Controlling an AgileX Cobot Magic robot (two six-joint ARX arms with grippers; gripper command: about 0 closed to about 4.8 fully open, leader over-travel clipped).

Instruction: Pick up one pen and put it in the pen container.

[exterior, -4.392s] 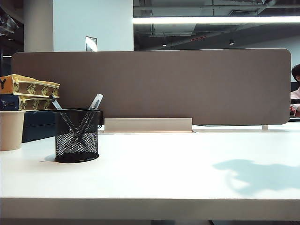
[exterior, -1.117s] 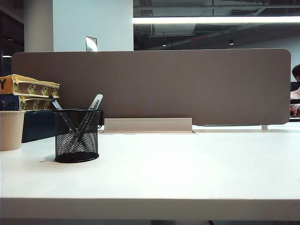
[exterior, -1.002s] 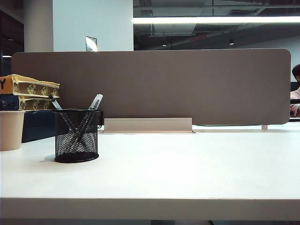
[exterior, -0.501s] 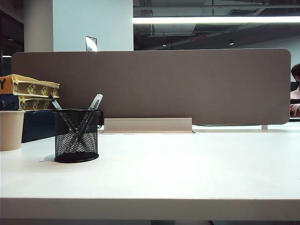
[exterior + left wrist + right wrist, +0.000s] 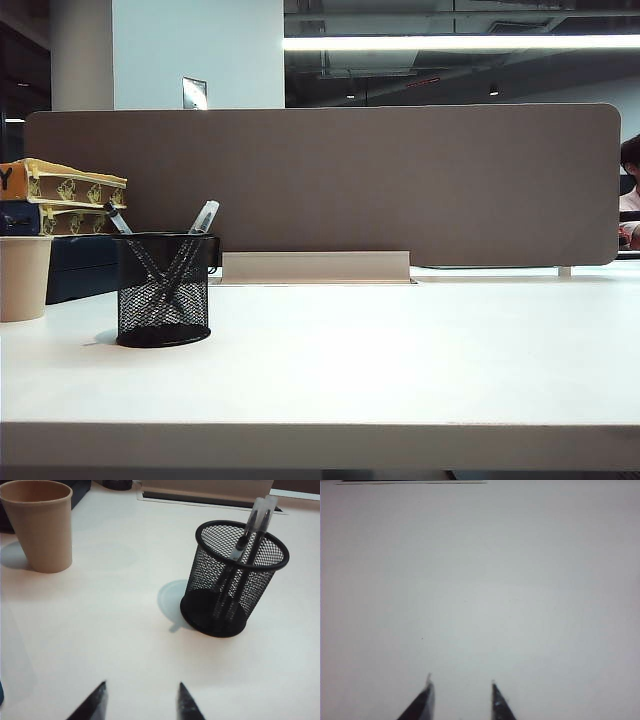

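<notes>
Exterior view: pen container at 9 o'clock on bench, two pens inside, the pen leaning out at 1 o'clock. Beige cup at far left edge. Wide bare surface rightward.

Left wrist view: left gripper empty, fingers spread, short of container.

Right wrist view: right gripper parted, empty, over bare bench only.
</notes>
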